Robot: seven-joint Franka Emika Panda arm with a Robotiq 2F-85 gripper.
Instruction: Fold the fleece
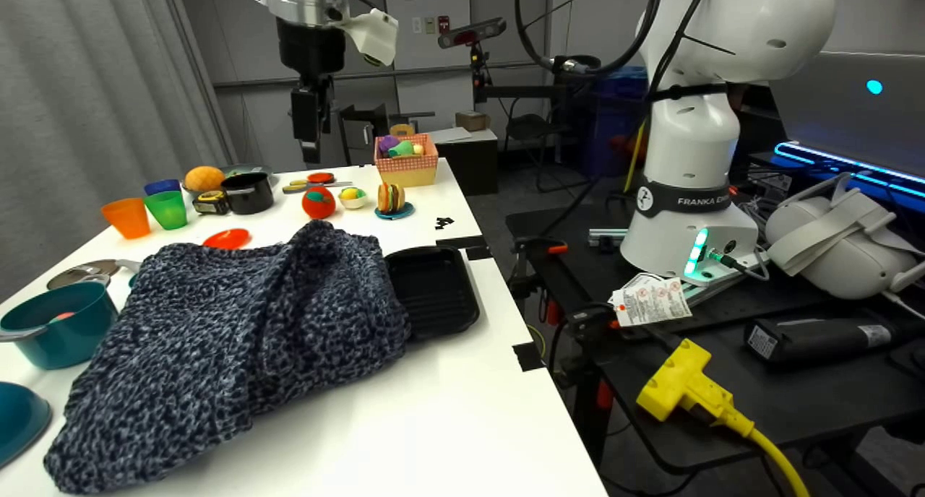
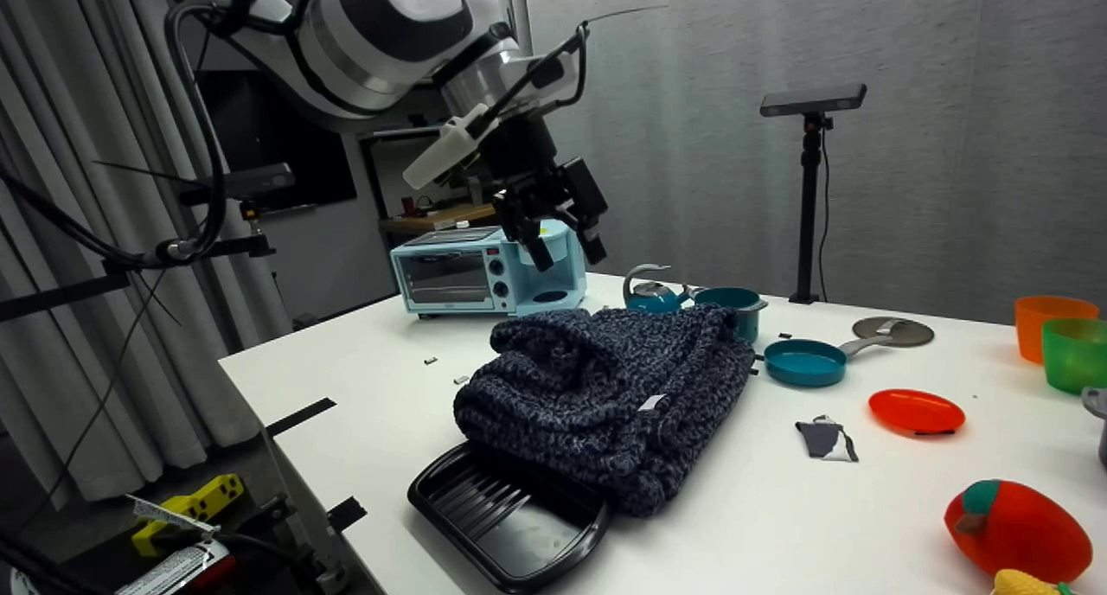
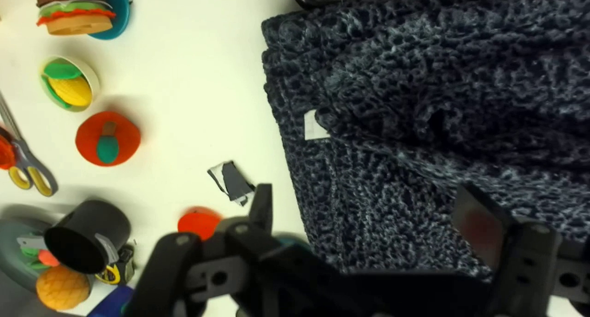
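Observation:
The fleece is a large fuzzy dark navy-black cloth speckled with grey-blue. It lies bunched and partly folded over on the white table in both exterior views [image 1: 238,338] [image 2: 623,387]. It fills the right side of the wrist view [image 3: 415,100], with a raised fold across its upper part and a small white tag near its left edge. My gripper [image 2: 569,256] is above the fleece, apart from it. It also shows high over the table in an exterior view [image 1: 311,143]. In the wrist view its fingers [image 3: 365,192] are wide apart, with nothing held between them.
A black ridged tray [image 1: 437,295] sits against the fleece, partly under its edge. A teal pot [image 1: 61,331] and a teal pan [image 2: 804,366] stand close by. A red toy tomato [image 3: 108,138], a red plate [image 2: 917,411] and a blue toaster oven [image 2: 458,275] are farther off.

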